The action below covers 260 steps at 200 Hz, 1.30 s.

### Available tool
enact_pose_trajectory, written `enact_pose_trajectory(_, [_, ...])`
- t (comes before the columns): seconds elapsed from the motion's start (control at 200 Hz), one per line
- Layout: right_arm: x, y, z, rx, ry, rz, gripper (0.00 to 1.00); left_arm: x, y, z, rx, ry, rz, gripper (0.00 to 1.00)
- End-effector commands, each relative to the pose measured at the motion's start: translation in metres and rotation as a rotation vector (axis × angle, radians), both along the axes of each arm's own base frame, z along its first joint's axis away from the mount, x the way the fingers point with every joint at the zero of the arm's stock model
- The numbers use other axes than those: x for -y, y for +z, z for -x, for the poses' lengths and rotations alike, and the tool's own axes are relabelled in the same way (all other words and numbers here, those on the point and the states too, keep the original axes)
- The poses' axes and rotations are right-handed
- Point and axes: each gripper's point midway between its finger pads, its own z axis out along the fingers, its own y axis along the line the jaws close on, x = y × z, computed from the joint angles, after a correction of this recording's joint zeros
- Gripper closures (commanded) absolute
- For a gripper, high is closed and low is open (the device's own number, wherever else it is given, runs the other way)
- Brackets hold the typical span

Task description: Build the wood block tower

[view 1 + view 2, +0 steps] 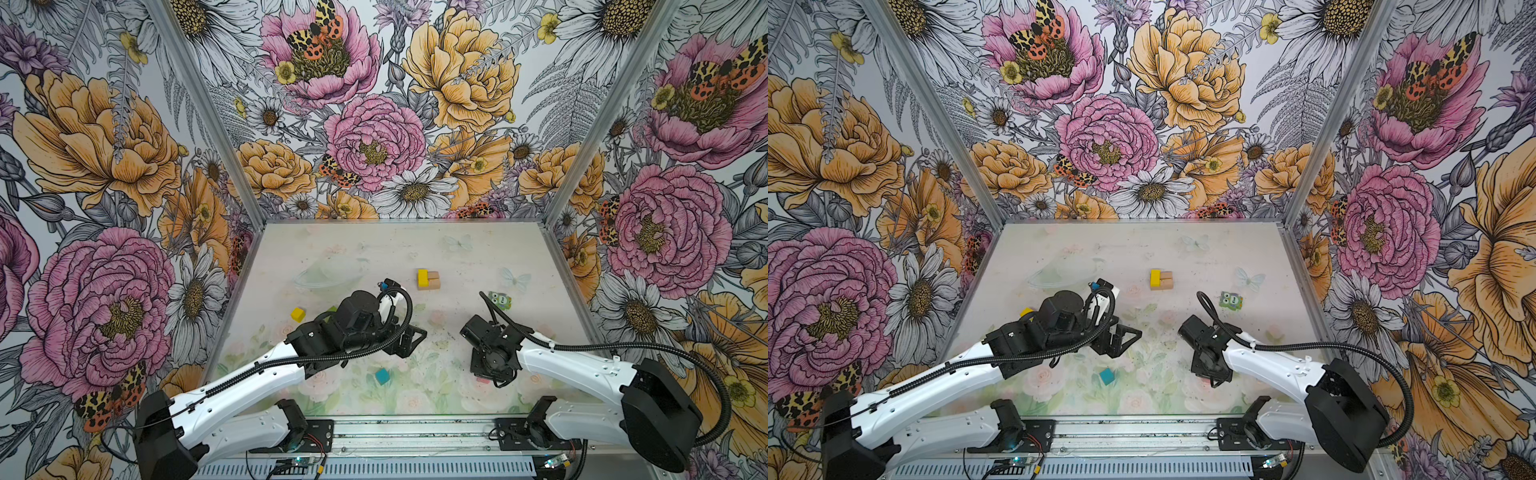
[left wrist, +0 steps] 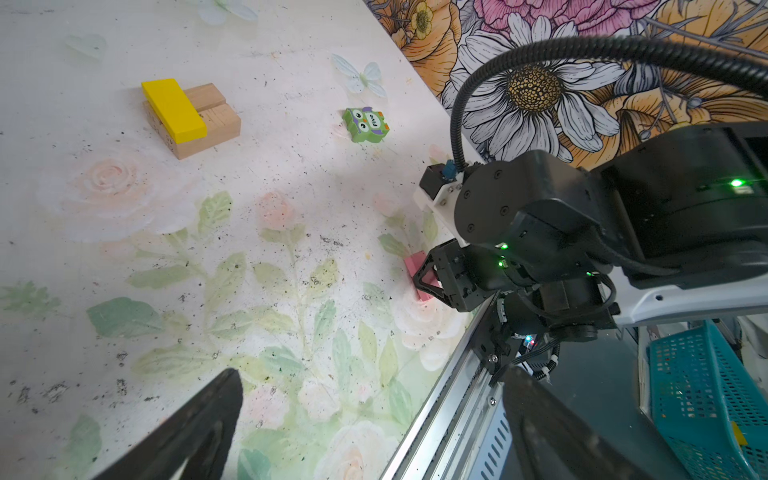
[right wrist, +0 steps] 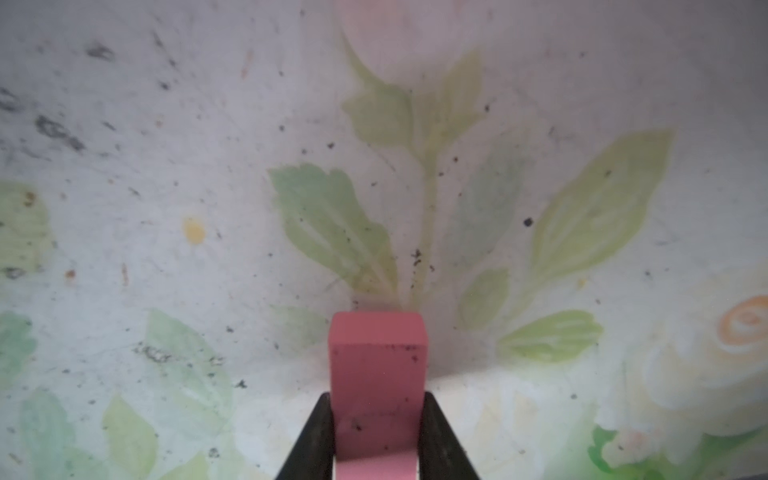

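**Left jaws:** released. They stand wide apart with nothing between them, and both fingertips [image 2: 199, 428] hang clear of the table [image 1: 374, 249].
- The yellow cube [image 1: 297, 314] and a sliver of the lime green block [image 1: 332, 309] lie behind these jaws, beside the wrist.
- The teal cube [image 1: 382, 376] lies near them, on the front-rail side.

**Tower start:** two tan planks [image 2: 216, 124] lie side by side with a yellow bar [image 2: 174, 108] laid across them. This stack sits beyond both pairs of jaws, roughly between them and well apart from each.

**Right jaws:** clamped on the pink slab [image 3: 378, 374].
- They bear on two opposite faces, and most of the slab projects ahead of the tips.
- Whether the slab has left the table cannot be told.
- The green owl figure [image 2: 365, 124] stands beyond these jaws, apart from them.

**Assessment:** the step in hand appears to be picking up the pink slab for the stack. Only one layer plus the bar is in place, so the tower is at an early stage.

**Recommendation:**
- The grip looks shallow, so the slab could pivot. Lift it straight and slowly.
- Carry it past the owl figure to a point above the stack.
- Square the slab to the stack and lower it until it is seated flat before letting go.
- Keep the left jaws clear of that path.
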Motion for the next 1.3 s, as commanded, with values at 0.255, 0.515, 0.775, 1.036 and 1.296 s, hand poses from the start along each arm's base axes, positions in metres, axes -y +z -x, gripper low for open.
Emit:
enact_pose_trajectory(0.255, [-0.042, 0.038, -0.072, 0.131, 0.129, -0.009, 0.81, -0.016, 0.005, -0.016, -0.014, 0.07, 0.019, 0.01])
enact_pose_trajectory(0.515, [-0.057, 0.052, -0.116, 0.169, 0.176, -0.037, 0.82, -0.028, 0.005, -0.027, -0.023, 0.127, 0.02, 0.01])
enact_pose_trajectory(0.775, [-0.062, 0.064, -0.156, 0.199, 0.212, -0.065, 0.82, -0.036, 0.001, -0.041, -0.046, 0.186, 0.016, 0.01])
enact_pose_trajectory(1.036, [-0.069, 0.07, -0.19, 0.229, 0.243, -0.089, 0.82, -0.04, -0.005, -0.055, -0.064, 0.231, -0.002, 0.01])
enact_pose_trajectory(1.296, [-0.081, 0.067, -0.221, 0.245, 0.265, -0.123, 0.84, -0.036, -0.01, -0.068, -0.083, 0.251, -0.005, 0.01])
